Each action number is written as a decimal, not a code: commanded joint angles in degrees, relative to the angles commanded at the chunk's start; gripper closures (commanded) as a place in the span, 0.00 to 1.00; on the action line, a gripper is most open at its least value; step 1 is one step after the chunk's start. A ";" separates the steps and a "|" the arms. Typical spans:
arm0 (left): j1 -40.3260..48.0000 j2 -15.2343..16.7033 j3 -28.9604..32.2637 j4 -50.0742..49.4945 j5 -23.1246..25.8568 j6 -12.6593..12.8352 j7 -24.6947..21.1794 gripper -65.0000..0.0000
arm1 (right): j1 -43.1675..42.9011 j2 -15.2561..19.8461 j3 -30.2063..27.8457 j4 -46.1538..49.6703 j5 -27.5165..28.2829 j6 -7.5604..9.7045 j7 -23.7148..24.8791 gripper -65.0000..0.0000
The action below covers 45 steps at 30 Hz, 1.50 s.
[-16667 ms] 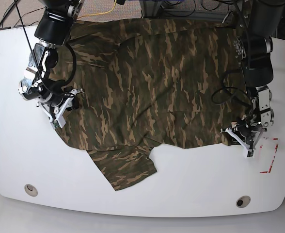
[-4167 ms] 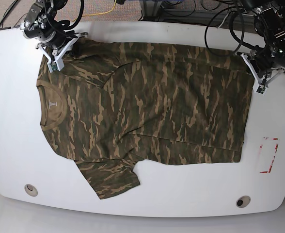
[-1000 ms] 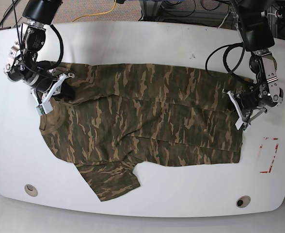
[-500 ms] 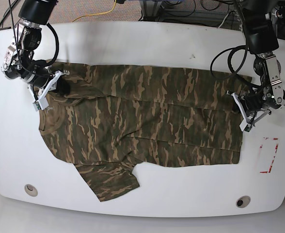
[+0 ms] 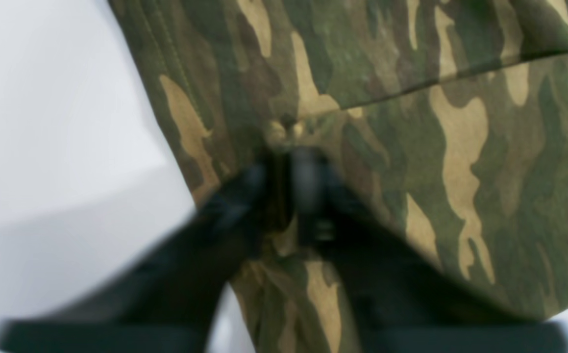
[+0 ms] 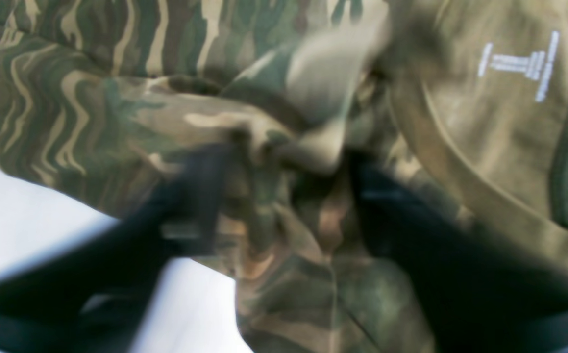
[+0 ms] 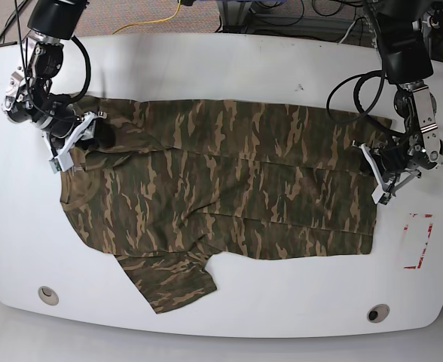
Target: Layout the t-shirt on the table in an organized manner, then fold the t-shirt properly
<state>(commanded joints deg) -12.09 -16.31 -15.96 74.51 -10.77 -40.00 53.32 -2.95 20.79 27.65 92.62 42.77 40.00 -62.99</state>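
Camouflage t-shirt lies spread on the white table, with the left gripper closed at its hem side and the right gripper open by the collar

Nearest is one short sleeve, sticking out toward the front edge of the table; two round holes sit near that edge; farther back, the left gripper is closed tight on the cloth at the hem side; the right gripper is open around a bunch of cloth beside the tan collar; red tape marks the table near the hem
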 joint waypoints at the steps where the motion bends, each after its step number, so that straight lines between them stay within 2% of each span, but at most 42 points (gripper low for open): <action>1: 0.00 0.00 0.00 0.26 0.00 0.00 0.00 0.59 | -0.18 0.00 0.00 1.76 0.00 0.00 0.00 0.05; 2: 0.00 0.00 -0.09 0.35 -0.09 0.00 0.00 0.54 | -0.26 0.00 0.00 2.90 0.00 0.00 -0.09 0.00; 4: -0.09 0.00 -0.26 2.11 -0.18 0.00 0.09 0.45 | -0.79 0.00 0.09 7.21 0.00 0.00 -0.35 0.00; 12: 0.26 -0.09 -0.44 9.93 -0.18 0.00 0.18 0.45 | -6.33 0.18 4.22 16.53 0.09 0.00 -0.35 0.00; 17: 0.88 -1.14 -2.81 14.59 -0.18 0.00 0.18 0.45 | -10.11 0.00 7.74 16.62 0.35 0.00 -0.35 0.00; 20: 2.99 -1.23 -5.54 17.14 -0.18 0.00 0.18 0.45 | -13.01 -1.76 10.99 16.53 0.26 0.00 -0.26 0.00; 28: 5.80 -1.23 -6.77 18.02 -0.18 0.00 0.18 0.45 | -11.34 -2.64 11.43 16.35 0.35 0.00 -0.26 0.00; 33: 7.30 -1.14 -6.59 18.02 -0.18 0.00 0.18 0.45 | -5.80 -2.64 11.34 11.87 0.44 0.00 -0.35 0.00; 40: 7.65 -1.14 -6.68 18.02 -0.18 0.00 0.18 0.45 | 5.19 -2.29 11.25 -3.60 0.26 0.00 -3.08 0.00; 45: 7.65 -1.14 -6.59 18.02 -0.18 0.00 0.18 0.45 | 8.79 -2.46 10.64 -8.79 0.35 0.00 -3.96 0.00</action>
<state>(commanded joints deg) -4.44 -17.45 -22.55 92.53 -10.95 -40.00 53.49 5.85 18.33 38.29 83.82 43.12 40.00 -66.95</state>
